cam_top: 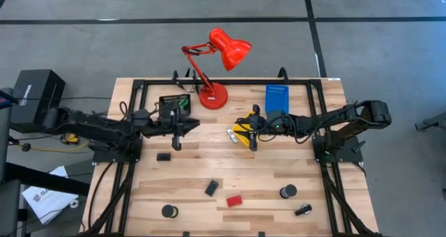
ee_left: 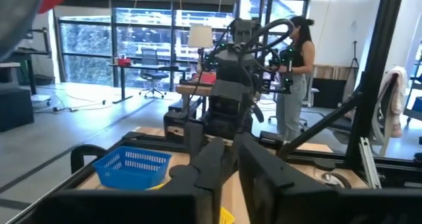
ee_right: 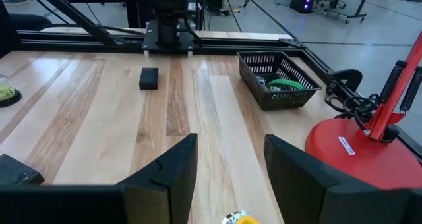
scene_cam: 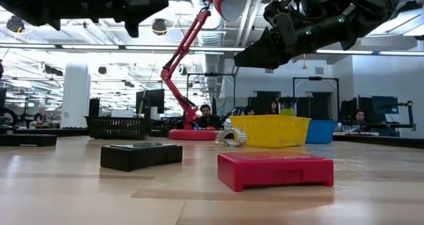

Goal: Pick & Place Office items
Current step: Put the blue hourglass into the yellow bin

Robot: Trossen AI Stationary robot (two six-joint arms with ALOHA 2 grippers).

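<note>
several small office items, among them a flat red plastic block (cam_top: 234,201) and a black rectangular block (cam_top: 211,188), are lying loose in the lower middle of the high view. nothing is being gripped: the right gripper (ee_right: 227,159), jaws spread, is hovering above the yellow tray (cam_top: 245,134); the left gripper (cam_top: 177,143) is nearly closed and empty. a pick seems due next, calling for a reach down-frame.

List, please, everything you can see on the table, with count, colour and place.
desk lamp: 1, red, far edge, middle
black tray: 1, left of lamp
green item: 1, inside black tray
blue tray: 1, right of lamp
yellow tray: 1, centre
clip: 1, silvery, beside yellow tray
black blocks: 2, left and middle
red block: 1, near side
tape rolls: 2, black, near side
left end effector: near black tray
right end effector: open, over yellow tray
</note>
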